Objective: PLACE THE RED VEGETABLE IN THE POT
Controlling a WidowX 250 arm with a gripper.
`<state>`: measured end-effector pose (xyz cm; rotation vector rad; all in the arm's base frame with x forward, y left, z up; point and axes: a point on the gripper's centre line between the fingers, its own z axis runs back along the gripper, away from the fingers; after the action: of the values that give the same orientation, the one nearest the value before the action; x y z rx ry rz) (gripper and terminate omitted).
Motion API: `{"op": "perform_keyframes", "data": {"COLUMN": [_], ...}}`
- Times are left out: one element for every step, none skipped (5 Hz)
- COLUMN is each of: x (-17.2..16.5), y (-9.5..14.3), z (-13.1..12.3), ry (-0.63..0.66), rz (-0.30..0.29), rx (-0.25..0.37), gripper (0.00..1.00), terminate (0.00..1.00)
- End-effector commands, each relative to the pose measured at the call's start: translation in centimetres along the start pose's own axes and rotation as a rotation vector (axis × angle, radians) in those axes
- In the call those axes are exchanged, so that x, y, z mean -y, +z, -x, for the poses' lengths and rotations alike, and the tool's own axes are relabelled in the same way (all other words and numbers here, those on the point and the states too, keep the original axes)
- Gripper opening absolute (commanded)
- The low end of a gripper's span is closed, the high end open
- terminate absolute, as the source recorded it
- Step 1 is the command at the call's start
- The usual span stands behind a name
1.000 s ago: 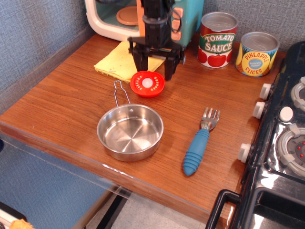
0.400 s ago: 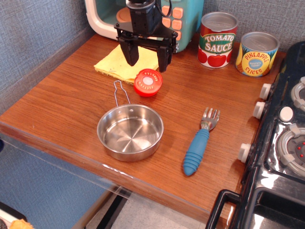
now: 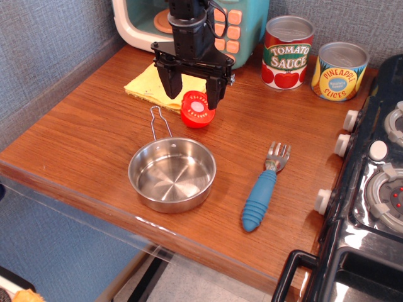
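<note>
The red vegetable, a small glossy red toy tomato half, lies tilted on the wooden counter with its whitish-centred face turned up and toward the front. My black gripper hangs open just behind and above it. Its right finger is close to the tomato and its left finger is over the yellow cloth. It holds nothing. The pot, a shallow shiny steel pan with a wire handle, sits empty in front of the tomato, near the counter's front edge.
A yellow cloth lies behind the tomato, before a toy microwave. A tomato sauce can and pineapple can stand at the back right. A blue-handled fork lies right of the pot. A black stove borders the right.
My gripper rose and shifted left off the tomato, then came down a little to the right. The tomato went from lying flat, face up, to tilted, and shifted slightly right.
</note>
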<state>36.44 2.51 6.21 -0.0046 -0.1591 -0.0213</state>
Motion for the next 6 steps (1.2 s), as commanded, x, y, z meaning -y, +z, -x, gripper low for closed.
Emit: {"op": "perform_keyframes", "data": {"x": [-0.5,-0.3,-0.3,-0.1,0.0,0.0], "y": [-0.4,-1.4,-2.5,-3.0,-3.2,-3.2], "z": [-2.9,-3.6,-3.5,-3.1,-2.4,-2.0], "ry": [0.022,0.027,0.024,0.010,-0.002,-0.005], "rz": [-0.028,-0.034,-0.047,-0.060,-0.072,-0.083], "rx": [0.016,-0.001,-0.033,-0.052,-0.062,-0.067], "gripper": [1.00,1.00,1.00,1.00,1.00,1.00], "terminate": [0.00,0.00,0.00,0.00,0.00,0.00]}}
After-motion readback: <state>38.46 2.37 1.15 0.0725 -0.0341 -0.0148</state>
